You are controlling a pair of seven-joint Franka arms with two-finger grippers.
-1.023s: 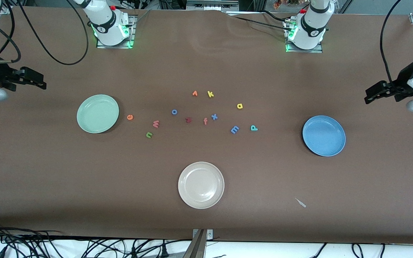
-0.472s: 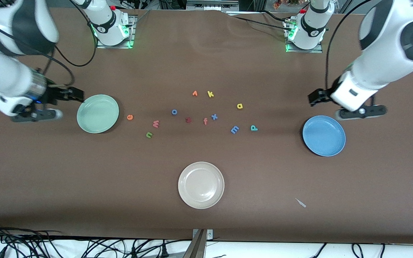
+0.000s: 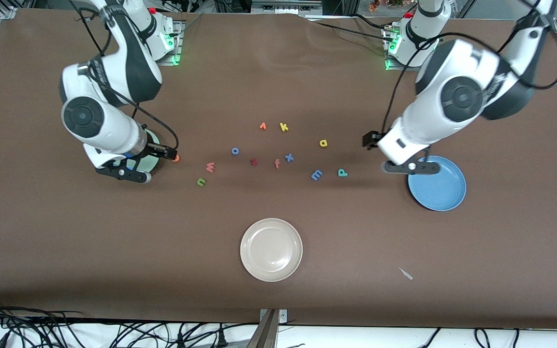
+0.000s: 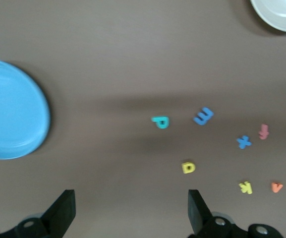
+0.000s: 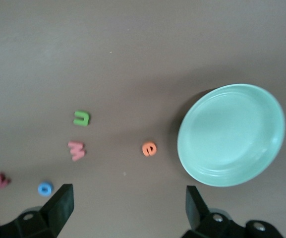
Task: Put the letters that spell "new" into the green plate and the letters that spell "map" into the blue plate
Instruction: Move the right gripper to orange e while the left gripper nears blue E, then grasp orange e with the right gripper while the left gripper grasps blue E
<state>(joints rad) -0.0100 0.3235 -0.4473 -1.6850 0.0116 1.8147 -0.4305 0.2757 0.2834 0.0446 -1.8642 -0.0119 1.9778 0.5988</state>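
Six task letters (image 3: 210, 167) loose on the table (image 3: 278, 290), three plates (image 3: 271, 249), left claw (image 4: 130, 213) and right claw (image 5: 125, 210) wide.

Mint-green plate (image 5: 231, 135), blue plate (image 4: 11, 110), brown table (image 3: 114, 241)

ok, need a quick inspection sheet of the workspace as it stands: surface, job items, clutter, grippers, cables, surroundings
Surface: brown table, one small pale scrap near the front edge.
Job items: green plate and blue plate both empty; e, w, n, m, a, p all loose on the table.
Clutter: cream plate, empty; spare letters k, x, f, o, dark red letter, orange letter.
Grippers: right gripper open, empty, over the table beside the green plate; left gripper open, empty, over the table beside the blue plate.
Cables: bundles along the front edge; lines along both arms.
Surroundings: nothing seen of concern.
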